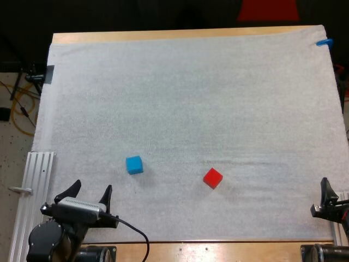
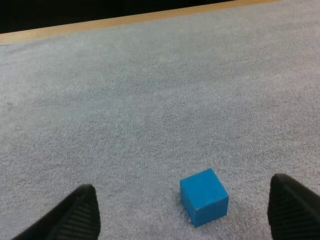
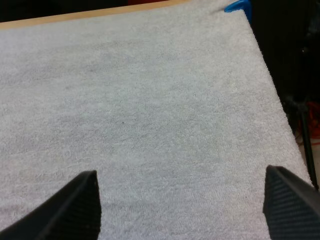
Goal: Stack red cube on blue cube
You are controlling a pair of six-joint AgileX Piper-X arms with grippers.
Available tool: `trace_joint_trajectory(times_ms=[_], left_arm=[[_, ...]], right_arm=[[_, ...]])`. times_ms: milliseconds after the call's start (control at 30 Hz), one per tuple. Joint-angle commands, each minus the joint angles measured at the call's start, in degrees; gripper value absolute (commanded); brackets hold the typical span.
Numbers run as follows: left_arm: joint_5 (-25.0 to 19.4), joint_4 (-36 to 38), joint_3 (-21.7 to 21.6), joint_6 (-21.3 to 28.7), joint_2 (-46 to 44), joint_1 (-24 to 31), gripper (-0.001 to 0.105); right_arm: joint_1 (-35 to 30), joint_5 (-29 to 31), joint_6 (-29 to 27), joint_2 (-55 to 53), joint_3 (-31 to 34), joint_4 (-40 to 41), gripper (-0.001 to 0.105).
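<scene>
A blue cube (image 1: 134, 164) lies on the white mat (image 1: 185, 98), left of centre toward the near side. The red cube (image 1: 212, 178) rests to its right, a little nearer the front edge. My left gripper (image 1: 88, 195) is open at the front left, just short of the blue cube (image 2: 204, 197), which lies ahead of its spread fingers (image 2: 75, 216). My right gripper (image 1: 327, 199) stands at the mat's front right corner, far from both cubes, with its fingers (image 3: 80, 205) wide apart over bare mat.
A metal rail (image 1: 34, 191) runs along the mat's left side near my left arm. The wooden table edge (image 1: 180, 35) borders the far side. Beyond the mat's right edge the floor drops away.
</scene>
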Motion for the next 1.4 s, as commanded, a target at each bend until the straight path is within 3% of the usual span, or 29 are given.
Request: trace_joint_trajectory(times_ms=[0,400,600,1033,1367], left_arm=[[0.16,-0.75,-0.03,-0.45,-7.76,0.00,0.067],[2.07,-0.63,-0.60,-0.14,-6.64,-0.79,0.068],[2.32,5.50,-6.05,2.58,-0.12,-5.55,0.068],[2.30,20.88,-23.75,8.76,17.16,-20.17,0.068],[2.30,23.45,-25.08,9.85,19.16,-21.30,0.068]], right_arm=[[-0.08,-0.56,-0.06,-2.24,-0.50,-0.05,0.066],[1.95,-1.82,-0.67,0.57,-1.44,0.24,0.066],[7.20,-1.93,-2.38,8.77,-8.29,4.43,0.066],[19.26,-8.12,-5.99,27.58,-27.18,11.47,0.066],[32.99,-7.82,-7.66,40.93,-33.21,13.36,0.066]])
